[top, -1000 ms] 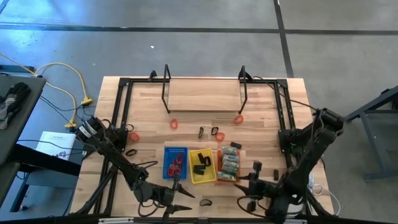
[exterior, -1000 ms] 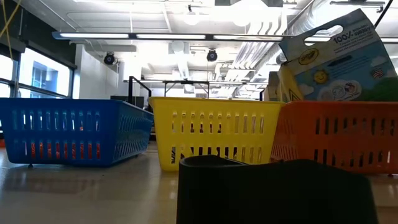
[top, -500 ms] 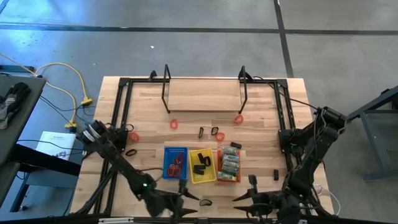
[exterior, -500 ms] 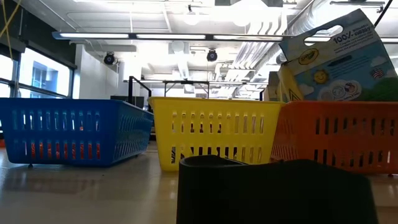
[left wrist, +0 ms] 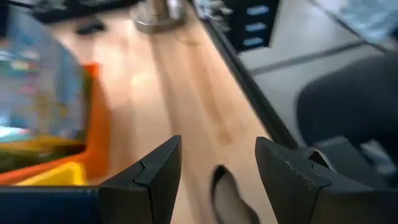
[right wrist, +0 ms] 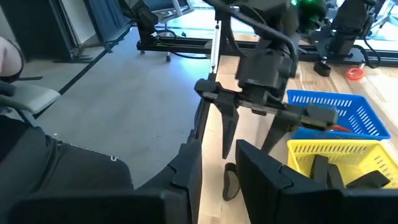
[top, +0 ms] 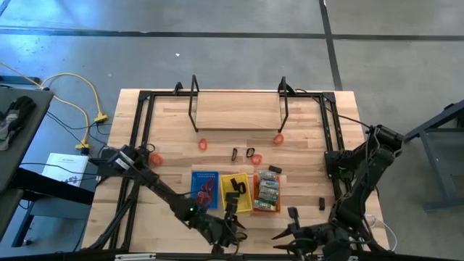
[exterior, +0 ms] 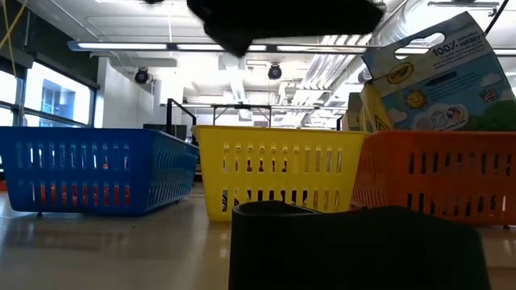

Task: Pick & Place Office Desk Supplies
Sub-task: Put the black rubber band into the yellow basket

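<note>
A black loop (top: 239, 235) lies flat on the wooden table near its near edge, also seen in the left wrist view (left wrist: 227, 193) and the right wrist view (right wrist: 230, 180). My left gripper (top: 233, 221) hangs open just above it, a finger on either side (left wrist: 217, 149) and none touching. From the right, my right gripper (top: 284, 230) points at the same spot, narrowly open and empty (right wrist: 217, 155). Blue (top: 204, 176), yellow (top: 235, 210) and orange (top: 264, 210) trays hold red loops, black clips and green pieces.
Loose red loops (top: 203, 144) (top: 278, 138) (top: 156, 157), black loops (top: 250, 154) (top: 152, 176) and a small black piece (top: 321, 204) lie on the table. A black metal frame (top: 239, 109) stands at the far side. The trays sit just beyond both grippers.
My left gripper has moved along the near edge toward the table's right, to above the black loop, tipping down from level; it now shows at the top of the low view. My right gripper drew back a little toward the near edge and levelled out.
</note>
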